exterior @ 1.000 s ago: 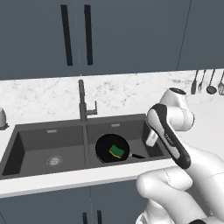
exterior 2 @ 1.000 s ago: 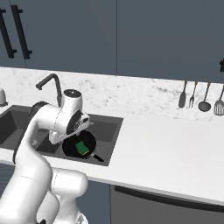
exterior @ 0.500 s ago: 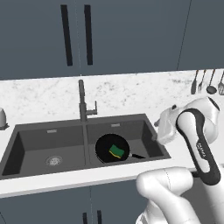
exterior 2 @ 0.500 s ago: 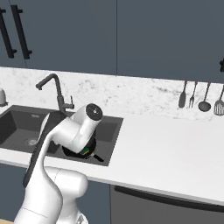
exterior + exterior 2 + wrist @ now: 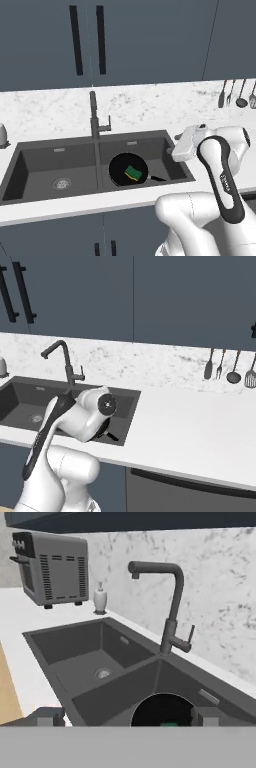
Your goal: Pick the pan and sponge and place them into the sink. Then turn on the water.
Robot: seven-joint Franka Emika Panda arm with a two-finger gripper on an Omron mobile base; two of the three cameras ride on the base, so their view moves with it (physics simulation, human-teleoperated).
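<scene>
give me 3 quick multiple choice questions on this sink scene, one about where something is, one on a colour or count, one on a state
1. Where does the sponge lie?
A. in the pan
B. on the counter
C. in the left basin

2. How many basins does the sink have?
A. one
B. two
C. three

3. Is water running from the faucet?
A. yes, a blue stream
B. no, none falls
C. the spout is hidden

Answers:
1. A: the left base view shows the green sponge on the black pan in the right basin.
2. B: a divider splits the sink in two, one basin bare, one holding the pan.
3. B: the hand view shows the spout with nothing under it.
</scene>
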